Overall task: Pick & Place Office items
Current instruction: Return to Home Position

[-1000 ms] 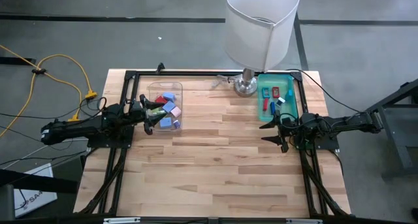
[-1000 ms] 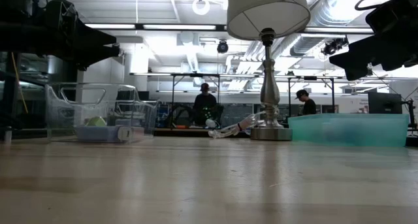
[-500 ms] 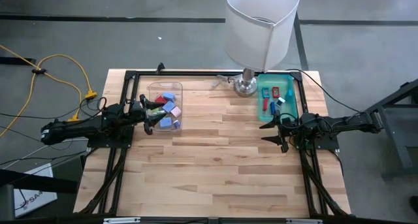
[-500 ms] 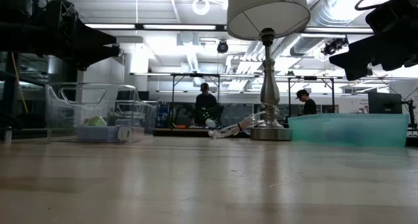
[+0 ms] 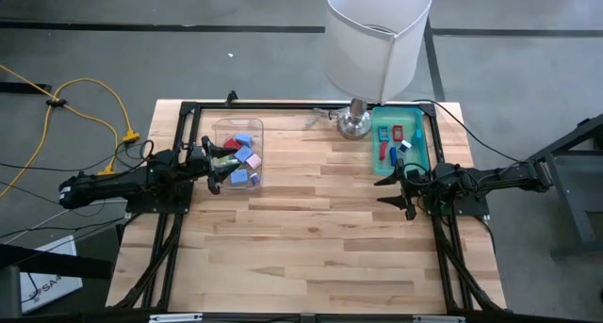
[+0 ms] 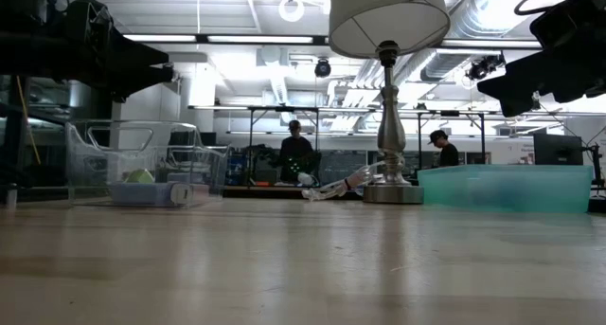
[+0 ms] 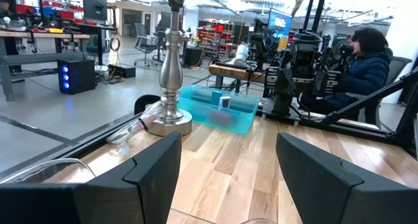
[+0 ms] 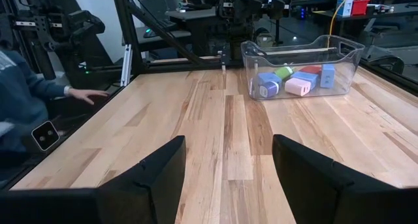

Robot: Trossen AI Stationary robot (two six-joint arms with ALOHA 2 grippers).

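The left gripper (image 5: 215, 170) is held at the edge of the clear bin (image 5: 236, 122), the right gripper (image 5: 389, 191) beside the teal bin (image 5: 423, 139); all fingers are spread.

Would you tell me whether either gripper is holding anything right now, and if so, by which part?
Nothing is held: the left gripper and the right gripper are both open, with nothing between their fingers.

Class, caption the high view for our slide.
Open left pincer at clear bin; open right pincer near teal bin beside lamp.

Grey floor (image 5: 236, 22), ceiling lights (image 6: 189, 38), workbenches (image 7: 39, 34)
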